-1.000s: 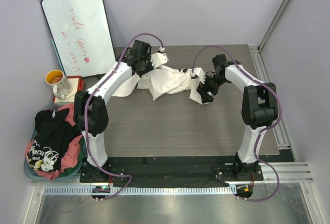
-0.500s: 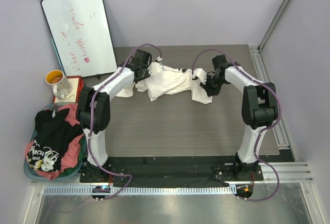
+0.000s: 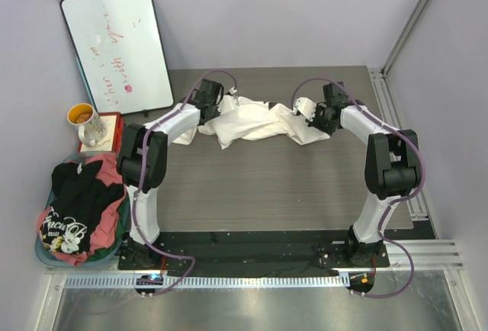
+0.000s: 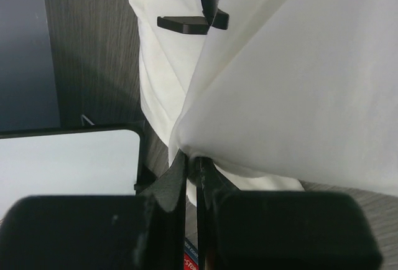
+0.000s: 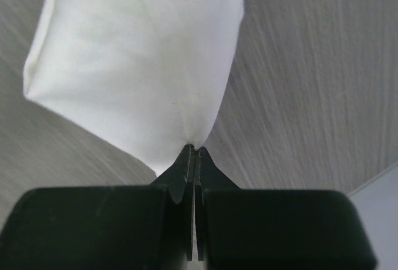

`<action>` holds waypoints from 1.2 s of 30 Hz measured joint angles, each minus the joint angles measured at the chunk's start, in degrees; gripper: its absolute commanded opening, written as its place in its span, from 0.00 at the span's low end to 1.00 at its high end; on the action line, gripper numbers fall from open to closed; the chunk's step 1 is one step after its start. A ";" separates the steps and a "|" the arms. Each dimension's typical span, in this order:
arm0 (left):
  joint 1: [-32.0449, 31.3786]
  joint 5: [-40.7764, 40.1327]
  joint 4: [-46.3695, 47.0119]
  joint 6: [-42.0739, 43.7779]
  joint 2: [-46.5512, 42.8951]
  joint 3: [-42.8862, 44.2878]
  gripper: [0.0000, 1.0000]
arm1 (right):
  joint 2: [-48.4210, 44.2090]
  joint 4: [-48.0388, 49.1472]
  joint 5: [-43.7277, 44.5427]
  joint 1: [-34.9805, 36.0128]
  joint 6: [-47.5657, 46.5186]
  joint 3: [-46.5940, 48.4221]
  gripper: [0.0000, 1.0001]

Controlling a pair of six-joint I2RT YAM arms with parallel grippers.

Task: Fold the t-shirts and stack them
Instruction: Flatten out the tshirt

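The white t-shirt [image 3: 255, 122] hangs stretched and bunched between both grippers at the back of the table. My left gripper [image 3: 216, 104] is shut on its left end; in the left wrist view the white t-shirt [image 4: 286, 96] is pinched at the left gripper's tips [image 4: 194, 161], and a black mark of its graphic [image 4: 186, 23] shows. My right gripper [image 3: 313, 114] is shut on its right end; in the right wrist view the white t-shirt [image 5: 143, 58] runs into the right gripper's closed tips [image 5: 192, 150]. A black t-shirt [image 3: 76, 205] and a pink-red t-shirt [image 3: 103, 165] lie in the basket [image 3: 42, 251].
A whiteboard [image 3: 118, 49] leans at the back left, its corner also seen as the whiteboard [image 4: 68, 161] in the left wrist view. A mug [image 3: 85, 121] stands on a small box [image 3: 114, 126] left of the table. Grey wood-grain tabletop [image 3: 267, 186] lies in front of the shirt.
The right gripper has shut on the shirt's right end and moved back and right. The left gripper moved slightly left. The shirt is now drawn out between them.
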 measured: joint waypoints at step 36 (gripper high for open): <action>-1.55 -0.44 28.33 3.08 -19.52 -0.44 0.00 | -5.18 57.92 18.56 -3.69 -5.05 -0.85 0.01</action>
